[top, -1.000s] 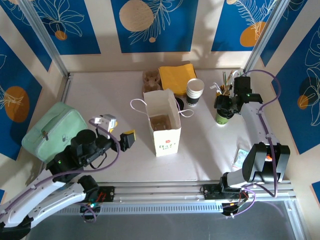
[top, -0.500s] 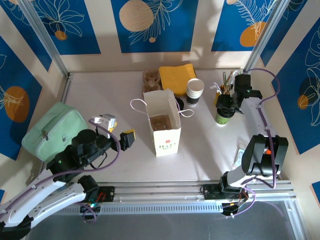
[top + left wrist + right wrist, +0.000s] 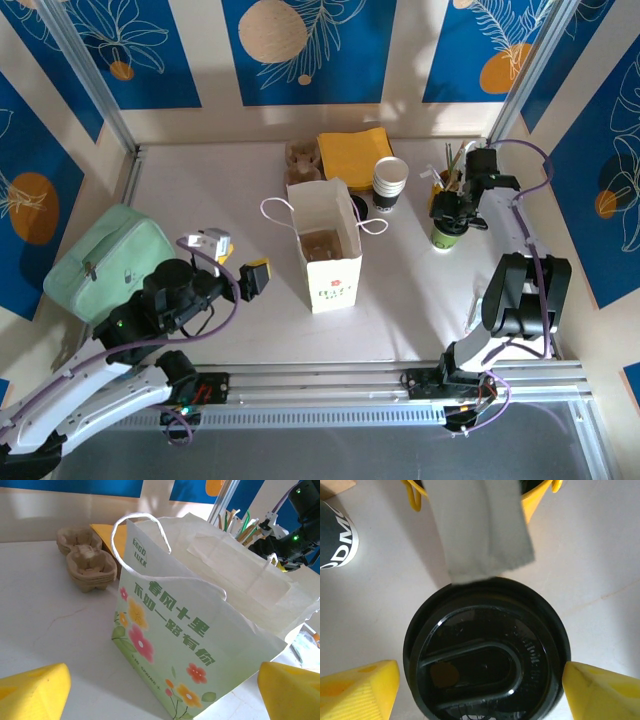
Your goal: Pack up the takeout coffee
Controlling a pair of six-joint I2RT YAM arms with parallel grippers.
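- One bench (image 3: 420, 300) carries everything you see; both arm bases sit at its near edge.
- One mint-green zip case (image 3: 100, 255) lies at the left edge.
- One flowered paper bag (image 3: 325, 250) stands upright and open at the centre, in the same spot as a second ago.
- One stack of yellow napkins (image 3: 352, 155) lies by the far edge, with one stack of pulp cup carriers (image 3: 302, 160) just to its left.
- One stack of lidless cups (image 3: 389, 183) stands just in front of the napkins.
- One yellow holder of stirrers (image 3: 447, 180) stands near the far right corner.
- One takeout coffee (image 3: 446, 236), black lid on, stands just in front of that holder, well apart from the bag and unmoved.
- Your right gripper (image 3: 480, 690) hangs over the coffee, yellow fingers spread to either side of the lid. Its elbow has swung farther from the near edge since a second ago.
- Your left gripper (image 3: 162, 692) faces the bag, fingers spread and holding nothing, unchanged.
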